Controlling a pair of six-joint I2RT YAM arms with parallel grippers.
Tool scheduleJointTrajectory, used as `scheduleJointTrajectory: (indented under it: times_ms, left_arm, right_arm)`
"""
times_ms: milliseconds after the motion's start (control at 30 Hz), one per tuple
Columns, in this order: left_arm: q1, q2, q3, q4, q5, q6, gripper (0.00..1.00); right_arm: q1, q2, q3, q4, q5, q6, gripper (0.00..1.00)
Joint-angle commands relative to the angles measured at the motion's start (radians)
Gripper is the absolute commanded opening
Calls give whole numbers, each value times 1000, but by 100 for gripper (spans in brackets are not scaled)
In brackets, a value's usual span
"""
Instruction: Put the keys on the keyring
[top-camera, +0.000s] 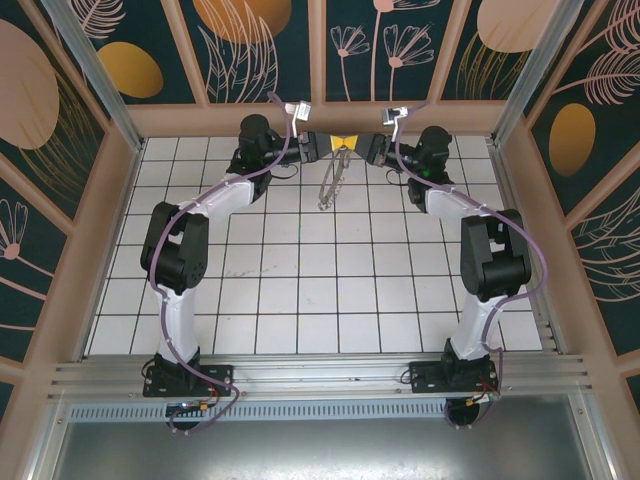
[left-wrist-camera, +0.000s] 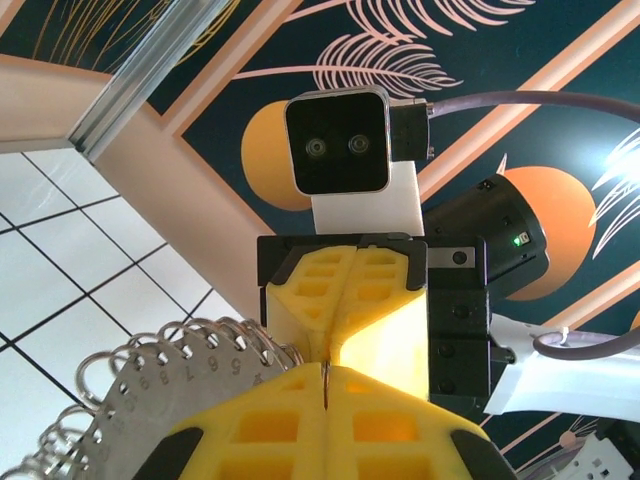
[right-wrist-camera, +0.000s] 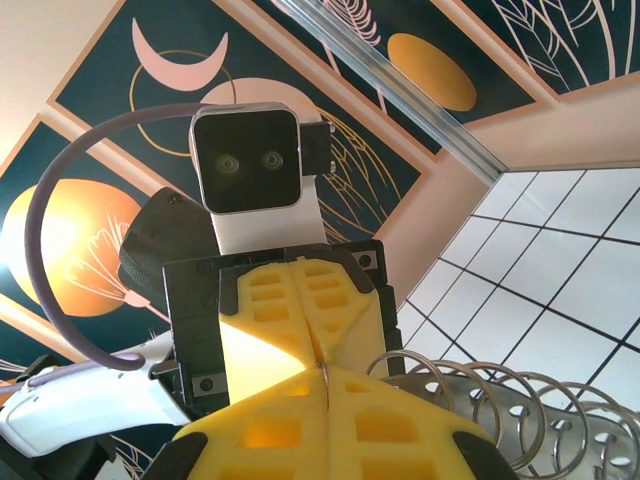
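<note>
Digits 567890 mark the keyring (left-wrist-camera: 150, 405), pinched by closed left gripper (left-wrist-camera: 327, 388) and right gripper (right-wrist-camera: 325, 388).

Left gripper (top-camera: 338, 146) and right gripper (top-camera: 357, 147) meet tip to tip at the far middle of the surface (top-camera: 300, 300), both closed on the keyring (top-camera: 330, 185), no gap between them. Back wall (top-camera: 330, 118) close behind: little room there. Keyring runs from the tips toward the near side, across a frontal approach. Left arm (top-camera: 215, 205) and right arm (top-camera: 455, 205) slant in from either side. Between them, a wide open run of tiles. Left wall (top-camera: 85, 270) and right wall (top-camera: 560, 240) bound the sides.
</note>
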Motion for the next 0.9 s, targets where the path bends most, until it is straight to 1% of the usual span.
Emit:
scheduleJointTrajectory:
  times_ms: [0,100,167,333,700,800,867]
  left_arm:
    - [-27,-1,-13,131,8,-42,0]
    - [-27,-10,-23,145,-10,-52,0]
    - [-27,-17,-26,147,-20,-52,0]
    - [-27,-26,-32,152,-31,-56,0]
    - [-27,-33,-34,150,-50,-55,0]
    - [-27,-31,-32,152,-54,-56,0]
    - [-26,-31,-32,152,-54,-56,0]
  right_arm:
    - [4,0,25,45,-6,3,4]
    - [-9,-13,-5,80,4,22,22]
    - [-15,-18,-27,111,5,39,26]
    - [-22,-34,-79,169,8,65,27]
    - [-22,-90,-168,202,16,58,30]
    - [-22,-95,-176,201,16,57,26]
    - [-20,-94,-178,200,19,58,20]
